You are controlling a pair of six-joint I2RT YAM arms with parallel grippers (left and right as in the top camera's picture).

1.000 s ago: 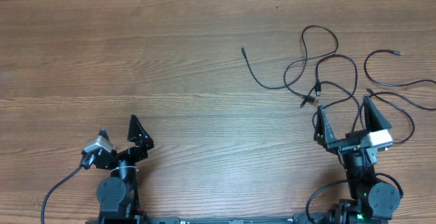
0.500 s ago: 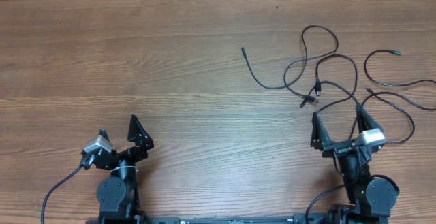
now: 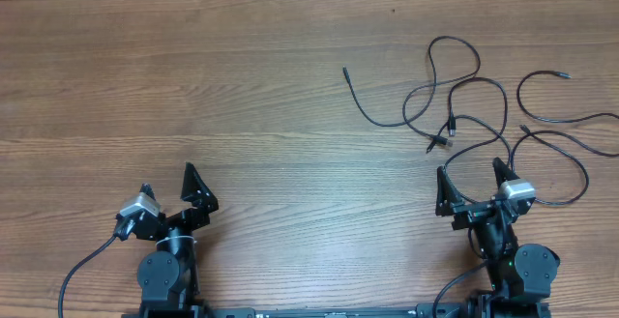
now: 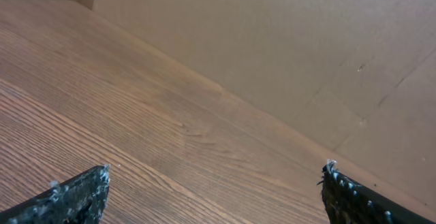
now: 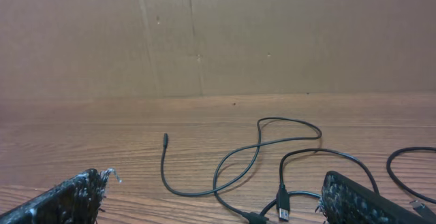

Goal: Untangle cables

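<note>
Finds the cables (image 3: 464,105) on the right side of the table (image 3: 242,86), spread flat as loose black loops from mid-depth toward the far edge, none lifted. Makes out several cords: one strand trailing left to a free tip, another looping far and back across it, and wider loops toward the right edge. Notes the crossings in the middle of the group, just beyond two small plug ends (image 3: 436,144) lying near each other.

Places the right gripper (image 3: 471,169) at the near right, jaws spread wide and empty, fingertips just short of those plug ends, with a wide loop just beside it on the right. Places the left gripper (image 3: 167,178) at the near left, equally wide, holding nothing, well apart from every cord; sees only bare wood in its wrist view.

Reads as the reach-in before a first grasp, with no separating begun. Calls next for sending the right gripper far and down over one cord near a plug end, closing on that strand alone, then drawing it clear of the crossings, probably leftward onto bare wood. Warrants care against pinching two strands where they overlap.
</note>
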